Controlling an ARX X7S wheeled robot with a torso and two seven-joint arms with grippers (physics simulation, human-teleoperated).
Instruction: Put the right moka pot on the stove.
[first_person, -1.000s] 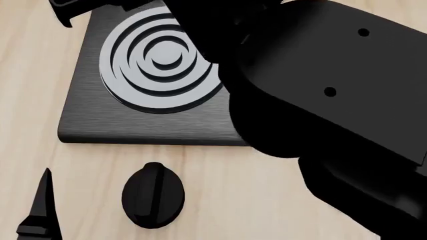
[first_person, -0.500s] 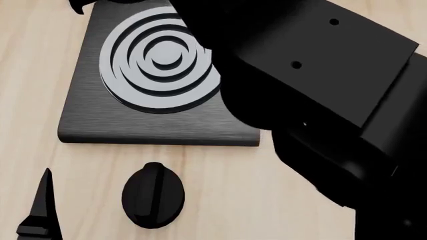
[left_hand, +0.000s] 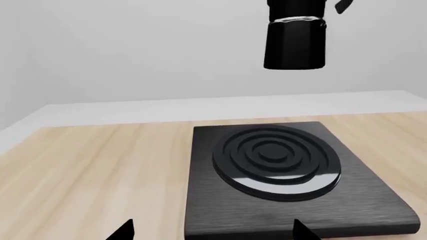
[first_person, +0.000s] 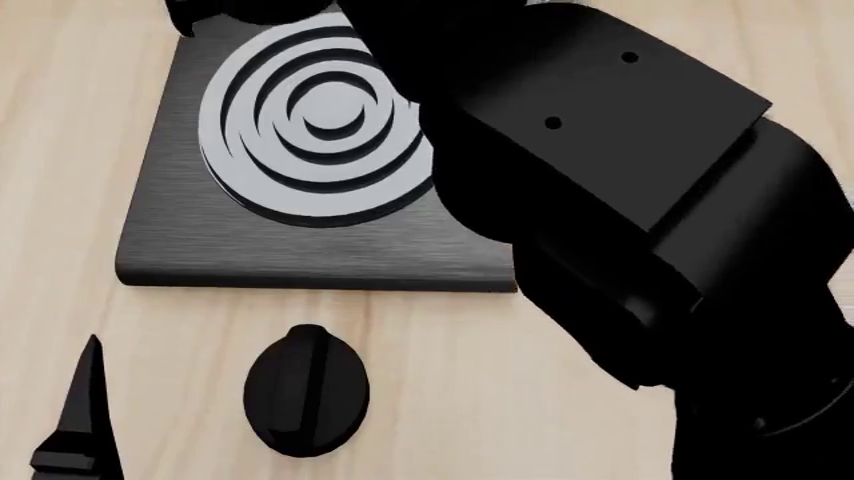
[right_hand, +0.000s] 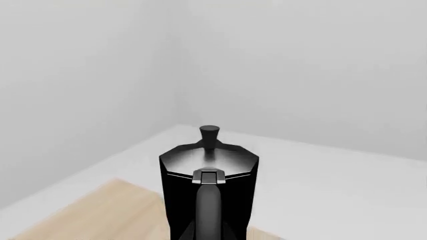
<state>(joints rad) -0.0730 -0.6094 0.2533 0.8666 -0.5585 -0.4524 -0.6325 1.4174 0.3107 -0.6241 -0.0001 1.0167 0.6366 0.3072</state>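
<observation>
One moka pot (left_hand: 295, 37) is seen hanging in the air well above the stove (left_hand: 287, 175), upright, its handle facing the right wrist camera. Much of the stove's right side is hidden by the right arm (first_person: 627, 210) in the head view. A black knob (first_person: 306, 389) lies on the wooden table (first_person: 534, 420) near the stove's front edge. The left gripper's jaws are open, the right gripper's are closed on the moka pot.

1. The stove (first_person: 174, 240) lies on the wooden table (first_person: 80, 150), around 11 o'clock in the head view.
2. The burner (first_person: 314, 120) sits on the stove, toward its far half.
3. The small knob (first_person: 306, 390) lies on the table at 6 o'clock of the stove, just apart from its near edge.
4. The right moka pot (left_hand: 295, 42) hangs upright in the air, well above the stove's far side and touching nothing below.
5. The right arm (first_person: 627, 200) reaches in from 4 o'clock, covering the stove's right edge.
</observation>
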